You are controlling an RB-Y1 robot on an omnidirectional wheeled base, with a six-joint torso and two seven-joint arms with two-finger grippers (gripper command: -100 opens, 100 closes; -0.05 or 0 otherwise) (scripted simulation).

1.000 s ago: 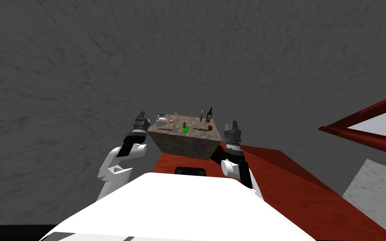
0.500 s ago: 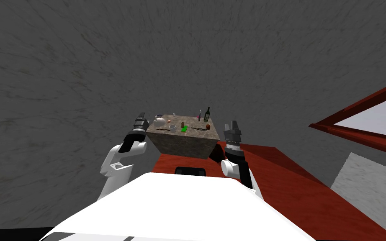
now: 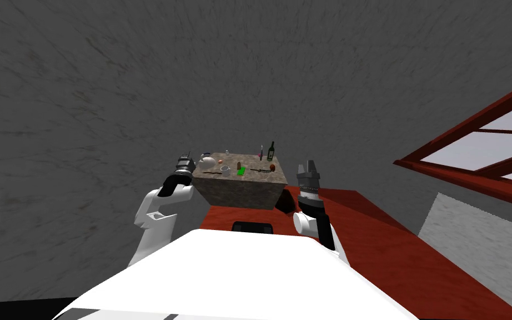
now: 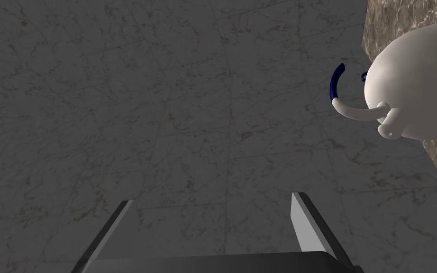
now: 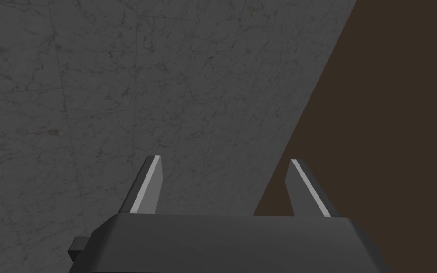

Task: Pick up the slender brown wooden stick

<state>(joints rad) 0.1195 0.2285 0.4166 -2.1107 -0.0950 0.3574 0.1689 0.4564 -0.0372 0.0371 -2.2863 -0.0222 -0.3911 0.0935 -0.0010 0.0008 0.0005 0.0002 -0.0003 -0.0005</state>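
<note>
A slender dark brown stick point(image 3: 211, 173) lies flat near the left front edge of a small stone-topped table point(image 3: 238, 191), just in front of a white teapot point(image 3: 207, 162). My left gripper point(image 3: 185, 161) hovers at the table's left corner, beside that teapot point(image 4: 416, 95). In the left wrist view this gripper point(image 4: 213, 201) stands open with only grey floor between its fingers. My right gripper point(image 3: 309, 166) is raised off the table's right side. It too is open point(image 5: 224, 161) and holds nothing.
The tabletop also carries a small cup point(image 3: 225, 170), a green item point(image 3: 241, 171), a dark bottle point(image 3: 271, 151), a brown ball point(image 3: 272, 166) and a thin chain-like piece point(image 3: 260, 170). Red-brown boards point(image 3: 382, 244) lie under and right of the table. A red window frame point(image 3: 471, 133) rises at right.
My left hand has moved forward toward the table's left corner by the teapot. My head view has swung, shifting the window frame leftward. The right arm is unchanged.
</note>
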